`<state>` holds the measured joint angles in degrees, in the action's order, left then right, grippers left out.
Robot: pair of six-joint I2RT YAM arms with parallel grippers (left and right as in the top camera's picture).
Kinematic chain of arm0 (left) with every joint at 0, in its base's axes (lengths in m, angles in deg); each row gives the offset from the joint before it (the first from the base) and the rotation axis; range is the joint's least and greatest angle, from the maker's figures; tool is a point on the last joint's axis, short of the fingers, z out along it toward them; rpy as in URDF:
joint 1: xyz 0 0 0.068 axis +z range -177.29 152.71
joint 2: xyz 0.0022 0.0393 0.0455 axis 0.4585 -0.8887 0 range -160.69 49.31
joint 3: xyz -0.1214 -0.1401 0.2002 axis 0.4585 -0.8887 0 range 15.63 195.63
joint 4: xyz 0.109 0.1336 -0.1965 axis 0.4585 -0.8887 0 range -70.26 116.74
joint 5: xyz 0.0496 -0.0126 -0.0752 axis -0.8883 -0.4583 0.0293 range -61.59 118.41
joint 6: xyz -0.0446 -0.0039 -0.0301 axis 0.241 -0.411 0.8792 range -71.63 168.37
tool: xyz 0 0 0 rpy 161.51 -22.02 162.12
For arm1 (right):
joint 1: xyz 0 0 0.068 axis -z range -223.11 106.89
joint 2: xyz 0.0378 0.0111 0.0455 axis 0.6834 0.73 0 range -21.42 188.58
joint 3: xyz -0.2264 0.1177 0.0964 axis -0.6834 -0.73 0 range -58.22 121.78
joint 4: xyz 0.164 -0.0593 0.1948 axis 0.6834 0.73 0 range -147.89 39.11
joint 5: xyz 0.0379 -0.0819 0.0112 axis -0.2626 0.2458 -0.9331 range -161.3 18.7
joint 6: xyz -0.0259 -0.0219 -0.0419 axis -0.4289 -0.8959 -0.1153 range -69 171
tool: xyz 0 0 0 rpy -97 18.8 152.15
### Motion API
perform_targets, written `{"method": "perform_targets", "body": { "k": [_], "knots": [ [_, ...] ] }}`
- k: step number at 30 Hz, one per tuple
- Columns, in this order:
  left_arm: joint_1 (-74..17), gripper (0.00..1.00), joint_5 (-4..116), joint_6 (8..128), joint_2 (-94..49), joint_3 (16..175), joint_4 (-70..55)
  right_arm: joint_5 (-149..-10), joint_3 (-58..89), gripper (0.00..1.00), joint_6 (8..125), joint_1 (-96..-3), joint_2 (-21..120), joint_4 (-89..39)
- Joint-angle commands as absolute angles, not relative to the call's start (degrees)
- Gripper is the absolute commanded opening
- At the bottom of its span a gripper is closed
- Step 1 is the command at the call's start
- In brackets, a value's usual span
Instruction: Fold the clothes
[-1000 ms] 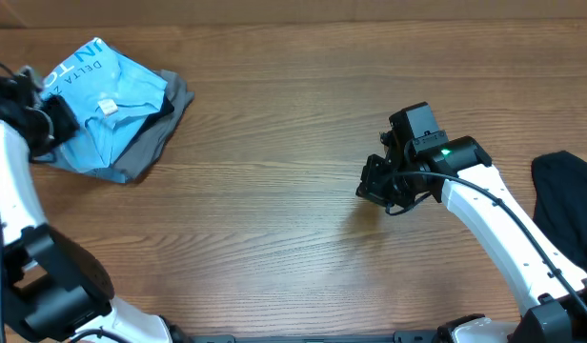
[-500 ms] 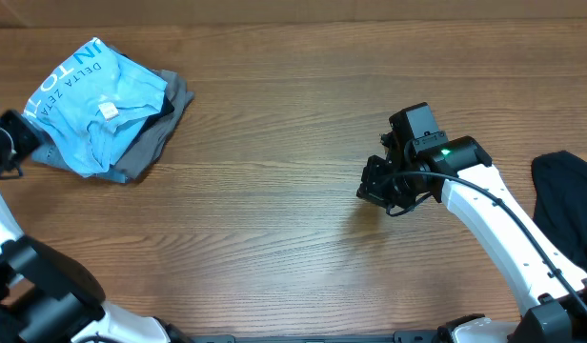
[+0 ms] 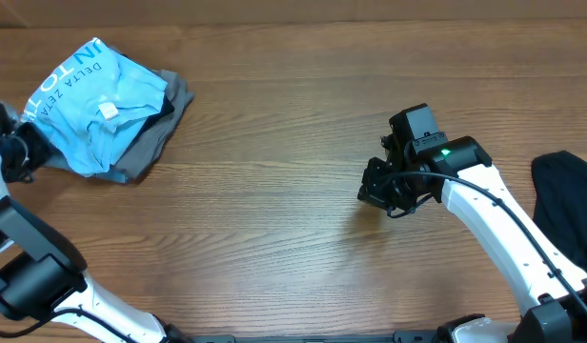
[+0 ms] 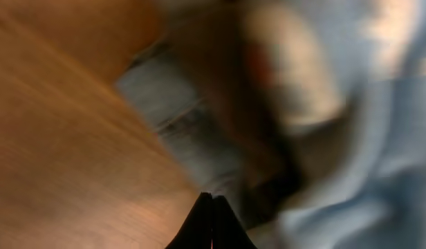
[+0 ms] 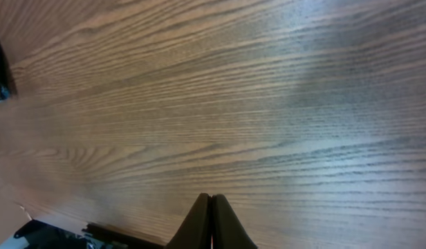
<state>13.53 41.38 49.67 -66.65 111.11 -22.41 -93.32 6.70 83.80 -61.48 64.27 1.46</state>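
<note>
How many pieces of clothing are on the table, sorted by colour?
Light blue: 1, the light blue T-shirt
Grey: 1, the grey garment under it
Black: 2, the black layer in that pile and the black garment at the right edge
Total: 4 showing

At the far left of the brown wooden desk (image 3: pixel 274 219): a heap of soft fabric clothes (image 3: pixel 108 129). On top of the heap, a light blue short-sleeved T-shirt with white lettering (image 3: pixel 79 95). Under it, showing at the right and near sides, a grey fabric garment (image 3: pixel 151 148), with a thin black fabric layer (image 3: pixel 163 112) between the two. Just beside the heap's left edge, at the left border of the desk, the left hand (image 3: pixel 15 152); touching the cloth or not, impossible to tell. Right of the desk's middle, over bare wood, the right hand (image 3: pixel 374 189), well apart from the heap. At the far right edge, to the right of the right arm, a loose black fabric garment (image 3: pixel 565 205), partly out of view.
</note>
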Motion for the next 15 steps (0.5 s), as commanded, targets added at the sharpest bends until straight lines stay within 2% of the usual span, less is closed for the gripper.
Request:
{"method": "perform_targets", "body": {
  "k": [1, 5, 8, 11, 15],
  "knots": [
    [16.8, 0.04, 41.5, 51.2, -61.6, 113.6, -23.1, -92.8, 7.8, 0.04, 84.0, -61.3, 63.0, 1.4],
    [17.6, 0.07, 50.1, 50.5, -54.1, 115.2, -23.5, -92.8, 7.8, 0.04, 84.0, -61.3, 63.0, 0.7],
    [14.6, 0.09, 53.6, 46.3, -51.5, 115.2, -25.4, -92.7, 7.8, 0.04, 84.0, -61.3, 63.0, -0.4],
    [9.3, 0.04, 54.1, 43.8, -55.1, 114.0, -25.4, -92.8, 7.8, 0.04, 84.0, -61.3, 63.0, -1.2],
    [2.4, 0.04, 57.6, 38.4, -62.4, 114.0, -23.9, -92.8, 7.8, 0.04, 84.0, -61.3, 63.0, -1.2]
  ]
}}
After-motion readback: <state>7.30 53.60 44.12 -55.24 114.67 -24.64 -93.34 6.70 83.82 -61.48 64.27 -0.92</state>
